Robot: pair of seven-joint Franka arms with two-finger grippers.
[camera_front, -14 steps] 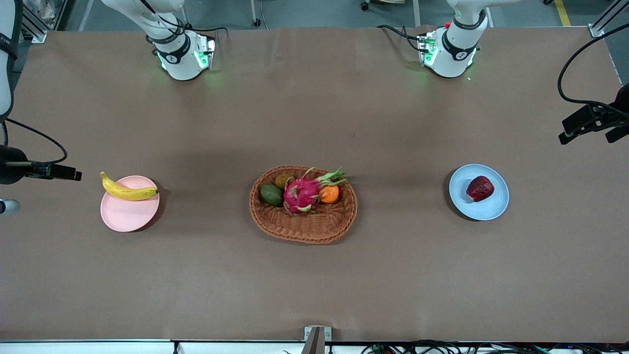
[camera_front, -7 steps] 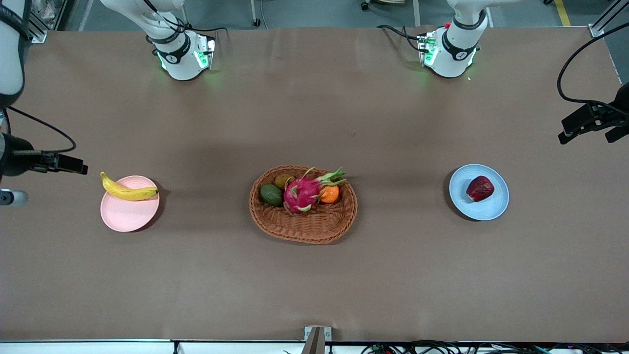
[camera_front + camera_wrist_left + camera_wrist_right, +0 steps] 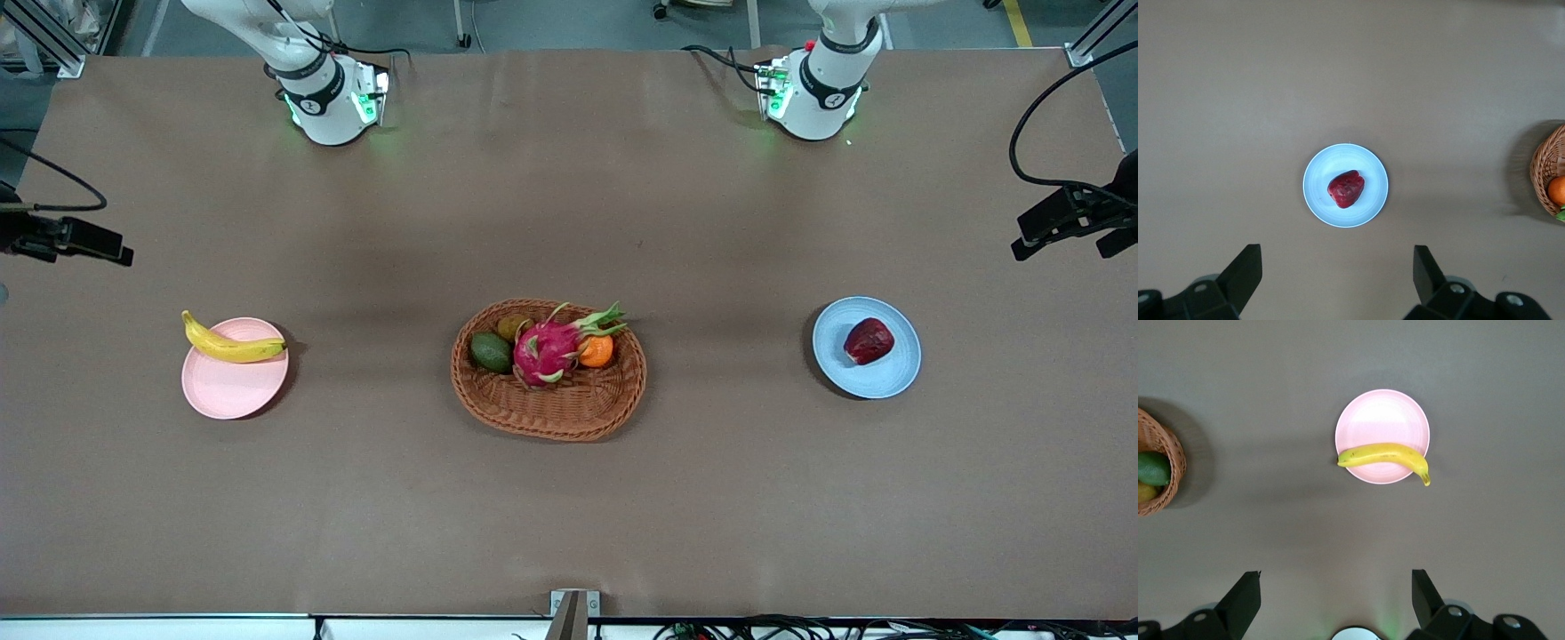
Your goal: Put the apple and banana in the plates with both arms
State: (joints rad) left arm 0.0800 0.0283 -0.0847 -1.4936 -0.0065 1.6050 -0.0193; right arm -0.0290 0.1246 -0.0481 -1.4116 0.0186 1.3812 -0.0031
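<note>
we see the banana [image 3: 233, 340] lying across the pink plate [image 3: 233, 382], on the plate's rim at about 12 o'clock on the front view, with both tips overhanging the edge. the apple [image 3: 869, 340] sits on the blue plate [image 3: 880, 373], a little off centre toward 12 o'clock. the basket [image 3: 551, 409] stands between the two plates, well apart from each, with the dragon fruit [image 3: 547, 349], orange [image 3: 597, 351] and avocado [image 3: 491, 352] in it.

our left gripper [image 3: 1337, 275] hangs high over the table [image 3: 569, 516] at its own arm's end, its fingers [image 3: 1245, 270] spread wide and empty, the apple in sight between them. our right gripper [image 3: 1335, 599] is up over the table at the right arm's end, fingers [image 3: 1245, 595] released too, holding nothing.

we judge both placements done, so the risks are small. the banana is the weak point: it rests on the rim rather than in the well, so a knock to the table or plate could roll it off onto the table. the apple looks lumpy and could rock, though the plate's lip should hold it. an arm sweeping low on the way home could clip a plate.
</note>
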